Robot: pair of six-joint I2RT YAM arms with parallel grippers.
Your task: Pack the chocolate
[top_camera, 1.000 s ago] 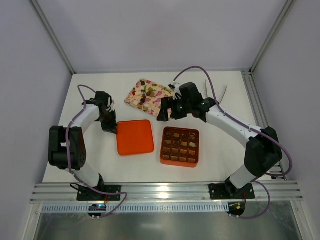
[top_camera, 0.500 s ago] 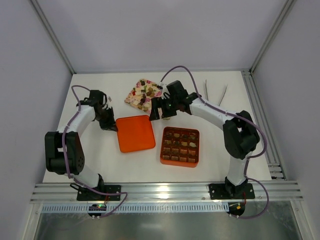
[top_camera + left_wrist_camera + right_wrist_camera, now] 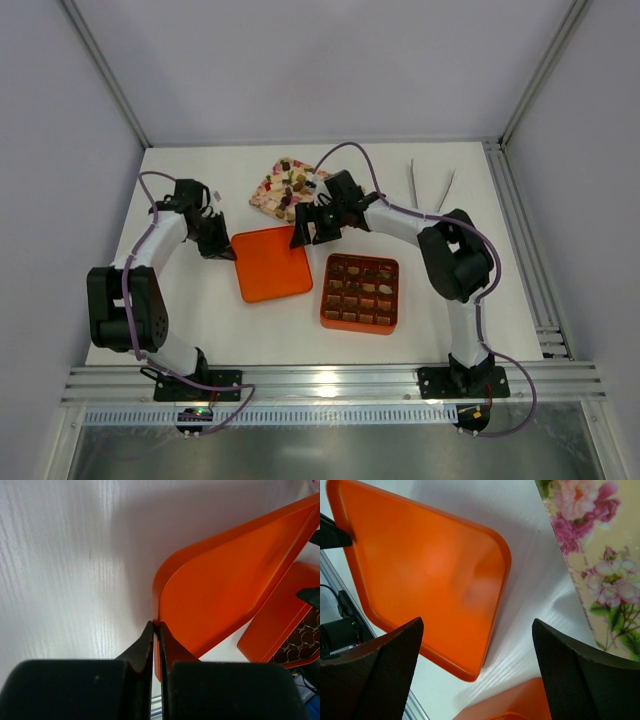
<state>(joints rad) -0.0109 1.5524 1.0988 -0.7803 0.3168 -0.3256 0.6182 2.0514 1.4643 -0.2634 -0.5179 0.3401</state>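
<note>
My left tool (image 3: 156,630) is pinched down to a sliver on the rim of the orange lid (image 3: 270,265), at its far-left corner. The wrist view shows the lid tipped up rather than lying flat on the table (image 3: 250,335). My right tool (image 3: 477,622) is spread wide with nothing in it, hanging over the lid's far-right corner, just beside the floral tray (image 3: 262,197).

Outward from there, the orange box (image 3: 360,326) sits to the right of the lid, near it but apart, on my right arm's side. The chocolate (image 3: 368,288) fills most of its cells as far as I can tell, and a few lumps lie loose on the tray.

I judge the coming move turns on one thing: the box lies rightward of the held lid. The lid is also a little skewed against the box, so it needs squaring before it goes on.
</note>
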